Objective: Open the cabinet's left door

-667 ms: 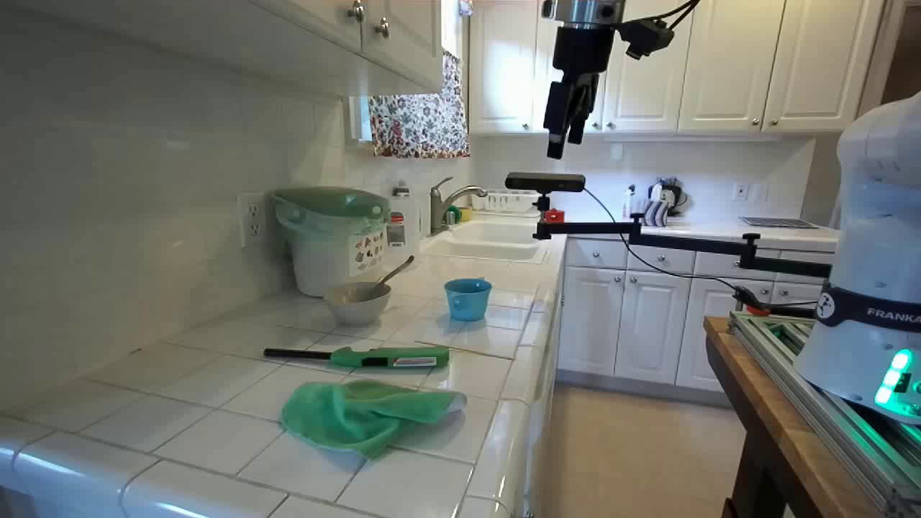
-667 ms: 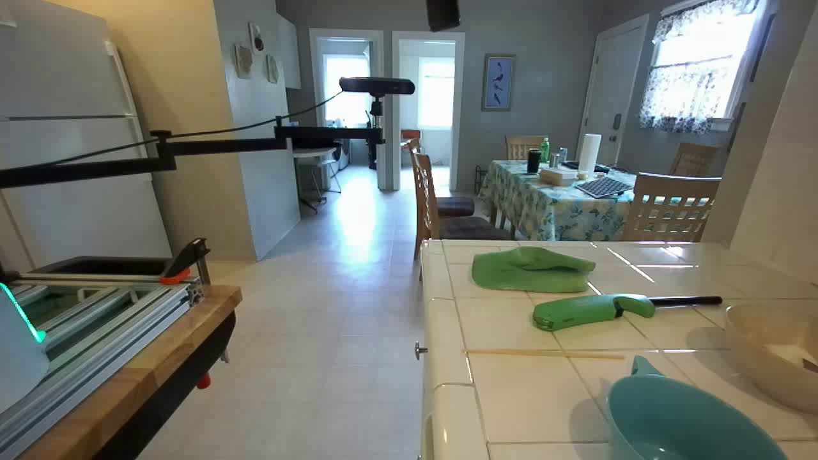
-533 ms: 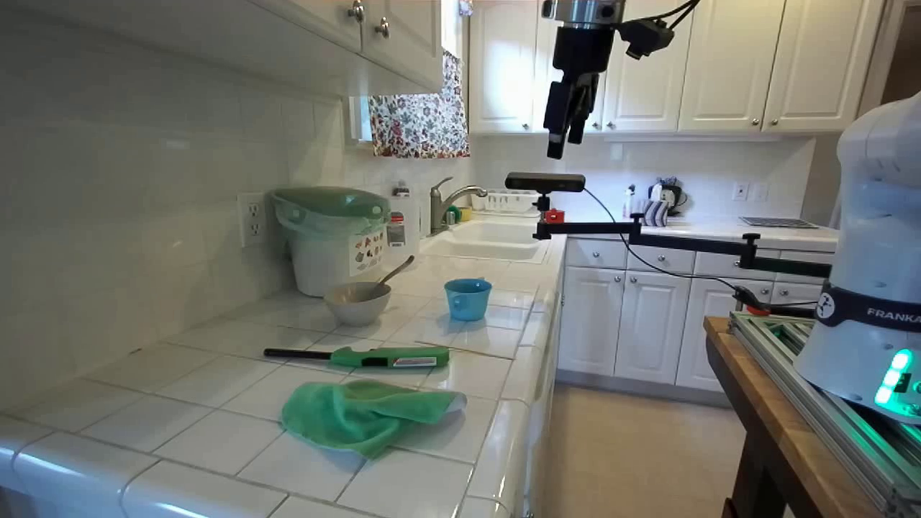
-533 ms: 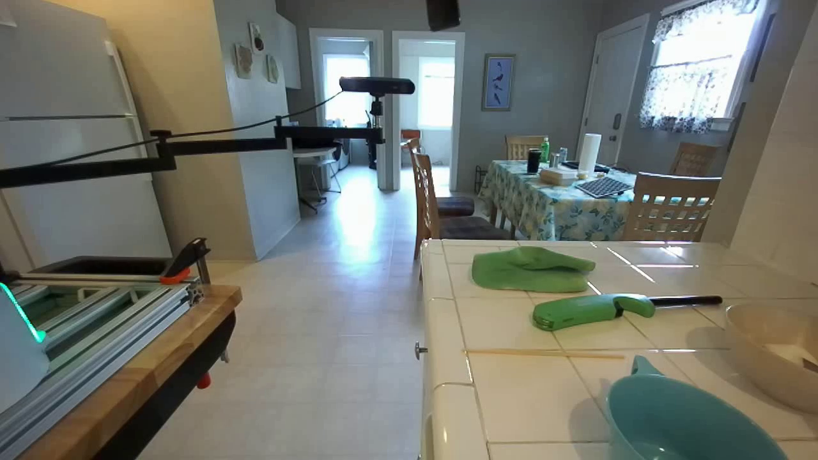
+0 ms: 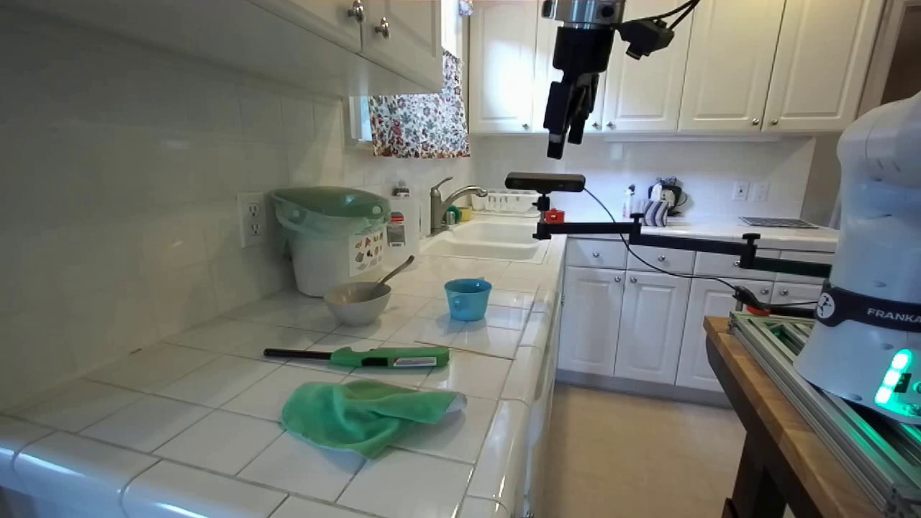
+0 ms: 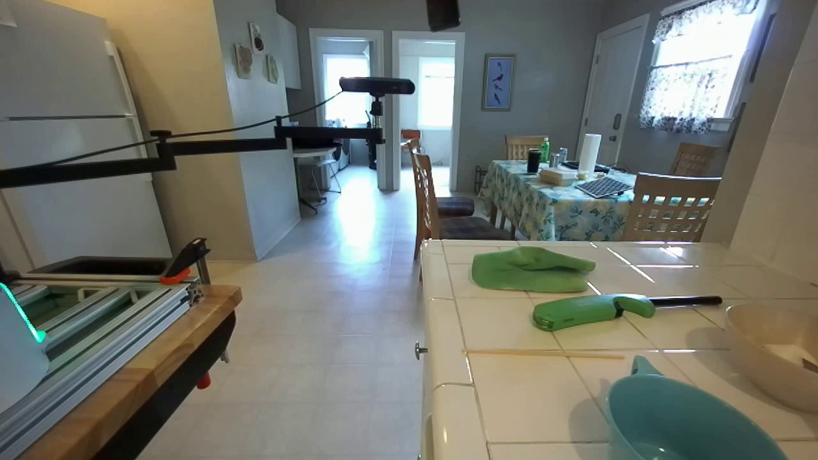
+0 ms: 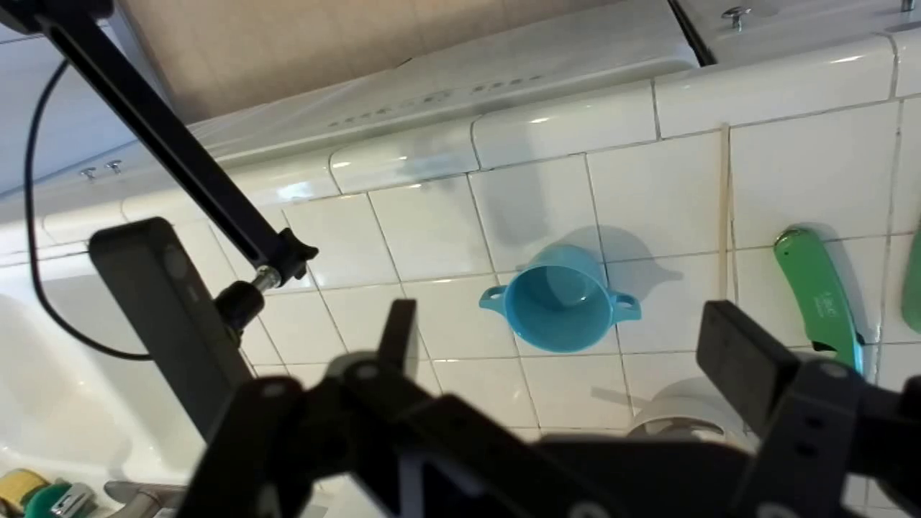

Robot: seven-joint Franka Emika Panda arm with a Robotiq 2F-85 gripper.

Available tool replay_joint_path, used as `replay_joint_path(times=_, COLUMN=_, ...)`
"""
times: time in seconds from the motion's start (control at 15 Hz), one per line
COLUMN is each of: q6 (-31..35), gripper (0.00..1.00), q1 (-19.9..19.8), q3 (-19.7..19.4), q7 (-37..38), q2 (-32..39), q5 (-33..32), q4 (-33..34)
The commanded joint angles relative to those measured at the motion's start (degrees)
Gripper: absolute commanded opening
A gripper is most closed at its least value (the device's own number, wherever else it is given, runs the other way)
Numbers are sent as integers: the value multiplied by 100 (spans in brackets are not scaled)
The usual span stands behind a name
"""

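L door of upper cab closed. Jaws released, spread wide. Blue cup on surface shows btwn them, wrist view.

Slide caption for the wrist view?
Open, empty jaws above a tiled counter with a blue two-handled cup and green lighter.

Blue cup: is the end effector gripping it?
No, the end effector hangs in the air, high above the tiled counter where the blue cup stands.
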Motion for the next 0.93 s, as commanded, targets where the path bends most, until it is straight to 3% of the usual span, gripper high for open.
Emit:
replay_joint_path(times=0.0, q6=-34, gripper=100, q1=165, q3=-147, q7=60, q2=21, q5=-79, q4=16)
replay_joint_path(times=0.4, q6=1128, gripper=100, q1=516, q3=-465, q7=-560, q2=1366, q5=554, q4=1445)
replay_joint_path(times=0.67, q6=1887, gripper=100, q1=881, q3=-791, q7=-1888, q2=2292, q5=1480, q4=2628)
replay_joint_path(times=0.87, q6=1710, gripper=100, q1=957, q3=-963, q7=-2954, q2=2650, q5=2458, q4=3383)
